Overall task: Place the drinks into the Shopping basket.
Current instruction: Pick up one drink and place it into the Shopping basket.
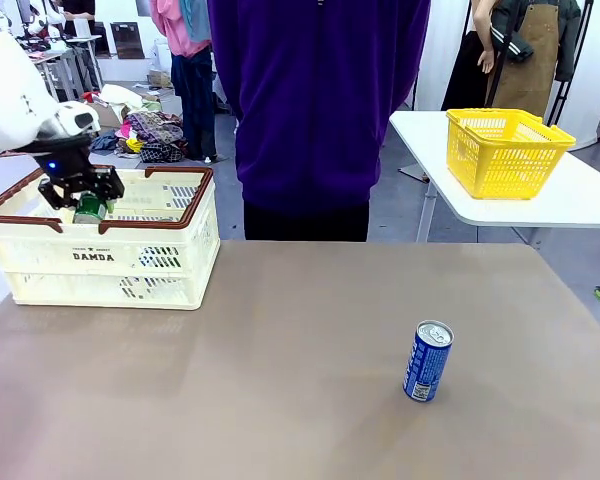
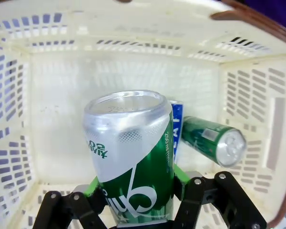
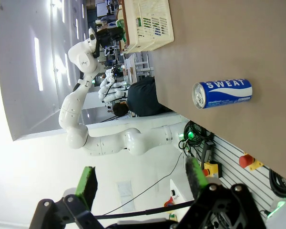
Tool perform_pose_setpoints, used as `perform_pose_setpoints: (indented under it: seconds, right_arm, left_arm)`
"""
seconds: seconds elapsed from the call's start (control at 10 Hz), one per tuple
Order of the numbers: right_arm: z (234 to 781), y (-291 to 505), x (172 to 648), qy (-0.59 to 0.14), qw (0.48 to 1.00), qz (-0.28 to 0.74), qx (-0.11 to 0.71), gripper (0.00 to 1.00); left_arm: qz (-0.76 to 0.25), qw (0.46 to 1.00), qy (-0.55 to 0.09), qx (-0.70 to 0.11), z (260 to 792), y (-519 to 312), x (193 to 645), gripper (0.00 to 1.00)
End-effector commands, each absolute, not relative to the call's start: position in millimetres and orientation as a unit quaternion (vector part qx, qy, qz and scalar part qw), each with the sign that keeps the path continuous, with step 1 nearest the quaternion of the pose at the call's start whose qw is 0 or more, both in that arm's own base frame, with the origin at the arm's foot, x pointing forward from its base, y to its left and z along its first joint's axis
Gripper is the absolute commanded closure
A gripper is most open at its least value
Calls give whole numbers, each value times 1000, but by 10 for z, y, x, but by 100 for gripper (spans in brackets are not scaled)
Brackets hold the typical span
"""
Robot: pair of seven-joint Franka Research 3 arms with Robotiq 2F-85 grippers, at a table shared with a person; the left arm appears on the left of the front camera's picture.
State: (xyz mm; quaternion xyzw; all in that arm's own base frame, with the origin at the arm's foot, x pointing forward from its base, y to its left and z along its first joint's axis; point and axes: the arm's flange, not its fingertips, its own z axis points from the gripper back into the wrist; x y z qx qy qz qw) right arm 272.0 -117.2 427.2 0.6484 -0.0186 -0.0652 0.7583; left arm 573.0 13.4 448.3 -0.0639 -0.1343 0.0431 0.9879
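The step in hand is the drop-off of one drink. The left gripper (image 1: 80, 195) is pinching a slim green metal can with white lettering and a silver top (image 2: 131, 157) between its green pads, and holds it just inside the brown rim of the large cream plastic shopping basket with slotted sides (image 1: 110, 262), which stands at the desk's far left corner. From the left wrist view the held can hangs clear above the basket floor. Beneath it a second green can (image 2: 212, 140) lies on its side towards one wall, with a blue-labelled can (image 2: 177, 129) partly hidden behind the held one. The next move, as I judge it, calls for lowering a little and spreading the fingers so the can settles beside those two rather than landing on them, then lifting straight out past the rim. One drink is left outside: a slim blue metal can with white lettering (image 1: 429, 362) stands upright on the brown desk (image 1: 230, 380), right of the middle and towards the near edge, well apart from the basket. The right gripper (image 3: 142, 180) hangs with its fingers spread wide and nothing between them, and is probably the better placed to fetch that can.
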Motion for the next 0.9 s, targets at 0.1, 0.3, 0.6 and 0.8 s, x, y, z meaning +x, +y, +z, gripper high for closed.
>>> perform_pose_setpoints:
  seconds: [0.1,0.3,0.6,0.8]
  right_arm:
    - [4313,-1159,2722,-17,753,-70,654,0]
    - [4313,-1159,2722,-17,753,-70,654,0]
    - [4313,-1159,2722,-17,753,-70,654,0]
    - [4313,-1159,2722,-17,753,-70,654,0]
  left_arm:
    - [42,994,-95,-37,4338,27,5812,100]
    - [32,996,-75,-30,4196,21,5818,100]
    - [31,998,-56,-30,4055,30,5934,100]
    - [30,998,-56,-29,4017,32,5955,100]
